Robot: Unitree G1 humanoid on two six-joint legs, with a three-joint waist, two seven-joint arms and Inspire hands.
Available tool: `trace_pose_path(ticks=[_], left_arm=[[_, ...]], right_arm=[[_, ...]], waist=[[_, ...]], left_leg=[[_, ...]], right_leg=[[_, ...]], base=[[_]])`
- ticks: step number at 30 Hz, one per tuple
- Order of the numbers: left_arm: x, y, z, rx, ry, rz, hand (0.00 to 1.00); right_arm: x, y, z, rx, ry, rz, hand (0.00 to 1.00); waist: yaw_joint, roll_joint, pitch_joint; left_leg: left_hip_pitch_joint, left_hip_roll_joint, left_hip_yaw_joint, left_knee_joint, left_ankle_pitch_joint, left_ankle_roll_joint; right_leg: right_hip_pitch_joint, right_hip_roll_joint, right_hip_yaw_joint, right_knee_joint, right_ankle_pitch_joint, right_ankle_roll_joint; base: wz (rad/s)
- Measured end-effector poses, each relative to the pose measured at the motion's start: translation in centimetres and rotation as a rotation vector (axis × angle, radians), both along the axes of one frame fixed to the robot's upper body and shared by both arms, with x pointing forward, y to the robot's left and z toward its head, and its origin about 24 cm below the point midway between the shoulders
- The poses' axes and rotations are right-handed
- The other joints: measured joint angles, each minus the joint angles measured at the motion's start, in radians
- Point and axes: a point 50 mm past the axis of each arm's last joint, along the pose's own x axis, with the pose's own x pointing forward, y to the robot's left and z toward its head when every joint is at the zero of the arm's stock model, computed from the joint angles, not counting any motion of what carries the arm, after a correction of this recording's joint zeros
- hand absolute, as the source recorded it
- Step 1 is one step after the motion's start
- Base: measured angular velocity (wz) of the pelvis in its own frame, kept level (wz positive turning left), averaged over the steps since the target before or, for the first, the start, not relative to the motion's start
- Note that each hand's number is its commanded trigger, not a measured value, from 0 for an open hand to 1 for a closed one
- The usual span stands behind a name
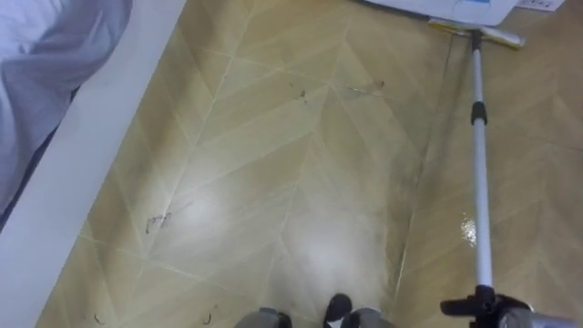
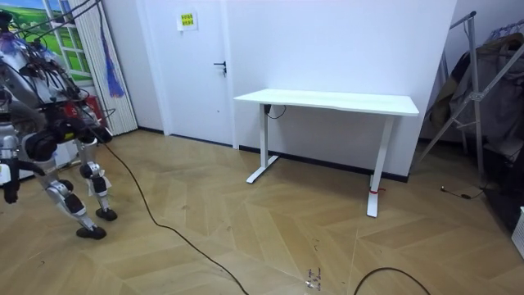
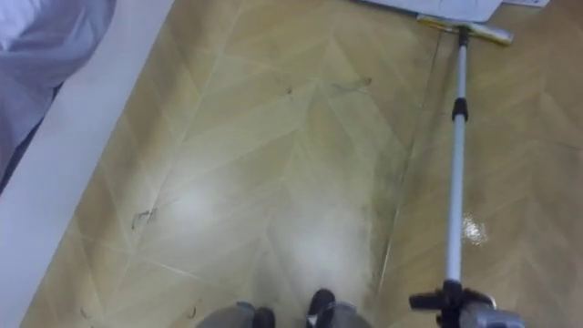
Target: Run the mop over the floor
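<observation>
A mop lies out ahead of me on the wooden floor. Its silver pole (image 1: 479,182) runs from the lower right up to a yellowish bar and white pad, the mop head (image 1: 474,33), at the top right. My right hand (image 1: 481,306) shows dark at the bottom right, curled round the low end of the pole. In the room view I stand bent forward at that view's left edge, and a dark hand, probably my left hand (image 2: 10,190), hangs low beside me.
A white ledge (image 1: 82,173) with pale grey cloth (image 1: 46,64) runs along the left. Hair-like bits (image 1: 157,220) lie on the floor, and a wet glint (image 1: 469,230) shows beside the pole. A white desk (image 2: 327,102) and a drying rack (image 2: 479,98) stand in the room.
</observation>
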Motion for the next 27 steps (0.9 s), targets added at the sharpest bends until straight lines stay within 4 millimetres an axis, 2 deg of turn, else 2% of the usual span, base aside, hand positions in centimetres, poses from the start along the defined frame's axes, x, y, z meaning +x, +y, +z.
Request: trace_pose_path(ticks=[2,4,6,9,10,11,14,18,19,21,24,27], left_arm=[[0.2,0.2,0.0,-0.001,0.003,0.011,0.0],[-0.1,0.4,-0.1,0.012,0.017,0.0,0.0],[-0.7,0.4,-0.3,0.021,0.04,-0.023,0.0],[-1.8,0.8,-0.5,0.031,0.083,-0.014,0.0],[-2.0,1.0,-0.5,0.035,0.092,-0.017,0.0],[-2.6,1.1,-0.5,0.043,0.106,-0.023,0.0],[-3.3,1.5,-0.5,0.06,0.136,-0.037,0.0],[-4.2,2.0,-0.4,0.087,0.163,-0.043,0.0],[-4.4,2.1,-0.4,0.088,0.168,-0.036,0.0],[-5.1,2.0,-0.4,0.087,0.199,-0.023,0.0],[-6.2,1.3,-0.6,0.071,0.235,-0.011,0.0],[-6.1,1.1,-0.6,0.069,0.235,-0.035,0.0]], right_arm=[[-2.0,0.6,-0.9,0.017,0.042,-0.009,1.0],[-4.7,1.6,-2.0,0.045,0.093,-0.018,1.0],[-6.2,2.2,-2.5,0.065,0.125,-0.016,1.0],[-8.9,3.2,-3.2,0.108,0.183,-0.009,1.0],[-9.4,3.2,-3.3,0.115,0.195,-0.002,1.0],[-9.9,3.2,-3.3,0.117,0.214,0.012,1.0],[-11.0,3.0,-3.3,0.096,0.271,0.085,1.0],[-12.4,2.9,-3.3,0.078,0.343,0.149,1.0],[-12.6,2.9,-3.3,0.076,0.357,0.158,1.0],[-13.2,3.1,-3.4,0.077,0.386,0.18,1.0],[-13.6,3.8,-3.6,0.083,0.415,0.2,1.0],[-13.5,4.7,-3.8,0.108,0.41,0.186,1.0]], waist=[[-0.022,0.007,-0.002],[-0.04,0.017,-0.0111],[-0.045,0.022,-0.0174],[-0.058,0.013,-0.0286],[-0.063,0.011,-0.0296],[-0.075,0.012,-0.0349],[-0.1,-0.001,-0.0361],[-0.104,-0.027,-0.0341],[-0.106,-0.025,-0.0332],[-0.111,-0.036,-0.0348],[-0.129,-0.042,-0.0348],[-0.13,-0.046,-0.0336]], left_leg=[[0.053,-0.002,-0.006,-0.054,0.018,-0.001],[0.135,0.0,-0.006,-0.131,0.039,-0.005],[0.208,-0.001,0.005,-0.207,0.061,-0.006],[0.329,-0.004,0.029,-0.319,0.092,-0.007],[0.349,-0.004,0.032,-0.332,0.095,-0.008],[0.386,-0.003,0.032,-0.354,0.101,-0.009],[0.471,-0.003,0.033,-0.401,0.118,-0.016],[0.574,0.0,0.033,-0.448,0.122,-0.019],[0.584,0.003,0.033,-0.451,0.122,-0.019],[0.61,0.005,0.032,-0.451,0.122,-0.019],[0.641,0.004,0.03,-0.453,0.122,-0.019],[0.656,0.004,0.031,-0.456,0.122,-0.019]], right_leg=[[0.055,0.002,-0.007,-0.048,0.011,0.002],[0.134,0.015,-0.008,-0.124,0.032,0.005],[0.195,0.025,0.006,-0.182,0.048,0.01],[0.283,0.034,0.025,-0.238,0.054,0.014],[0.301,0.037,0.026,-0.25,0.054,0.014],[0.331,0.042,0.028,-0.272,0.056,0.017],[0.411,0.047,0.027,-0.306,0.057,0.019],[0.504,0.064,0.039,-0.351,0.057,0.02],[0.517,0.066,0.039,-0.356,0.057,0.02],[0.542,0.067,0.044,-0.358,0.052,0.022],[0.574,0.067,0.042,-0.369,0.05,0.024],[0.592,0.069,0.047,-0.373,0.05,0.026]], base=[[0.12],[0.0],[-0.16],[-0.18],[-0.11],[-0.03],[-0.02],[-0.05],[-0.03],[-0.02],[0.03],[0.01]])
